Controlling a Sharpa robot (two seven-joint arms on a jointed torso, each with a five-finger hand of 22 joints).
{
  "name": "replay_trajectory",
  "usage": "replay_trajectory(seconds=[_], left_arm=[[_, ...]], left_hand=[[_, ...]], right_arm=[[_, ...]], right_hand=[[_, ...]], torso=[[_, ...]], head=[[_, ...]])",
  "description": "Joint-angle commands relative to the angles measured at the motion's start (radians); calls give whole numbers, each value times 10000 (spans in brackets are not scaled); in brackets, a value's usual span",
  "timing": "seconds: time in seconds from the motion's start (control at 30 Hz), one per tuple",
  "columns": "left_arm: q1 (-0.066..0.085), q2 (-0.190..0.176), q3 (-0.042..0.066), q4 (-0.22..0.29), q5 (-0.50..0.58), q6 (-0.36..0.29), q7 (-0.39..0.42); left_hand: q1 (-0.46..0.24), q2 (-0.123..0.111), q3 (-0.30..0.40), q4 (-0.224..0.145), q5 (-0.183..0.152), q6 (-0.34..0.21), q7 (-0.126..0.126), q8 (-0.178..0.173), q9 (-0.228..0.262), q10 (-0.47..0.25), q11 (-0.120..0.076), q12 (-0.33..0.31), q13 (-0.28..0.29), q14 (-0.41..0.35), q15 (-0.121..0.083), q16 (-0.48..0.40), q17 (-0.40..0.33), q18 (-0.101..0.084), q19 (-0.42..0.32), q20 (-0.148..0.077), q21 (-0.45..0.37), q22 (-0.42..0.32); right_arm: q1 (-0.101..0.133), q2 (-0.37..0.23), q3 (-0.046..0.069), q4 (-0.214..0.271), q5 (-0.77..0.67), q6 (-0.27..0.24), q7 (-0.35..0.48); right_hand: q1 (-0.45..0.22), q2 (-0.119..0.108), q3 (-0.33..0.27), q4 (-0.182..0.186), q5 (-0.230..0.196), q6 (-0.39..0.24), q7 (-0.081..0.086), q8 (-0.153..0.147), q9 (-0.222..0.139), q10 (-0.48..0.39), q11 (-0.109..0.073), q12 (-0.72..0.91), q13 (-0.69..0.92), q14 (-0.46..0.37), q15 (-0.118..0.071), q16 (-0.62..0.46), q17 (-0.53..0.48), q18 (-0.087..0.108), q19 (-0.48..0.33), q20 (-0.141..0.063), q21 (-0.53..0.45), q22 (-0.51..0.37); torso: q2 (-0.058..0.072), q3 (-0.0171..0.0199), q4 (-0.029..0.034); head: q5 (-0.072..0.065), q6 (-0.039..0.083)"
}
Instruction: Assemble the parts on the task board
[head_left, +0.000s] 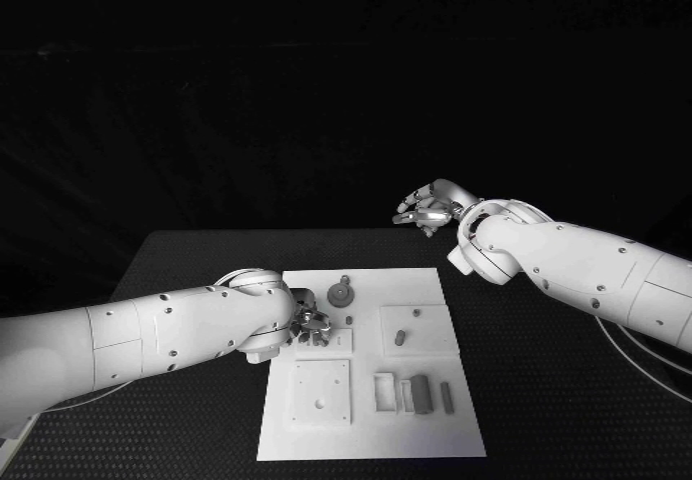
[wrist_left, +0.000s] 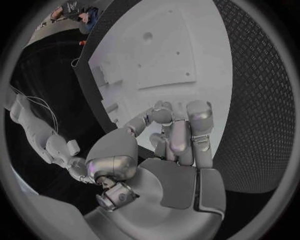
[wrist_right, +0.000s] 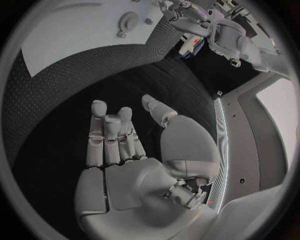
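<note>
**Left robot hand down on the board, right one held off it**

The left robot hand (head_left: 312, 324) sits low over the task board (head_left: 368, 440), fingers curled in against its left edge; whether it holds a part, I cannot tell. The right robot hand (head_left: 427, 210) hangs beyond the board's far right corner, fingers loose, holding nothing. On the board lie a round part (head_left: 340, 293) and upright grey blocks (head_left: 418, 394). The bench (head_left: 548, 400) carries the board.

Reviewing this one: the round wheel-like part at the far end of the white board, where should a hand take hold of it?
Probably from above, pinching the wheel across its round rim. It appears to lie flat on the board with the left hand close by on its near left side. The left hand is nearer.
</note>
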Motion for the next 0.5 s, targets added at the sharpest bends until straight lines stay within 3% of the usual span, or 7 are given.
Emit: replay_trajectory(seconds=[0.03,0.5], left_arm=[[-15,-2,3,28,210,-82,139],[-19,39,5,-52,284,-134,177]], left_hand=[[30,109,47,33,-65,1718,-658,1524,3126,-13,27,-56,-11,-83,-22,-64,-14,468,-53,3,58,194],[37,112,70,-2,-105,1688,-646,1512,3138,-34,28,-63,-11,-122,-35,-104,-107,481,-69,-5,61,189]], right_arm=[[-2,-7,2,-6,-52,136,16],[-8,33,1,-71,-52,228,-7]], right_hand=[[26,104,0,-85,15,41,61,-16,-15,-67,15,70,-16,-36,-53,35,-15,162,-58,15,-37,189],[6,118,-15,-101,15,49,60,-12,-19,-68,15,74,-24,-38,-54,38,-20,162,-56,20,-38,189]], torso=[[1,-2,4],[-2,-9,5]], head=[[-19,-31],[-27,-14]])
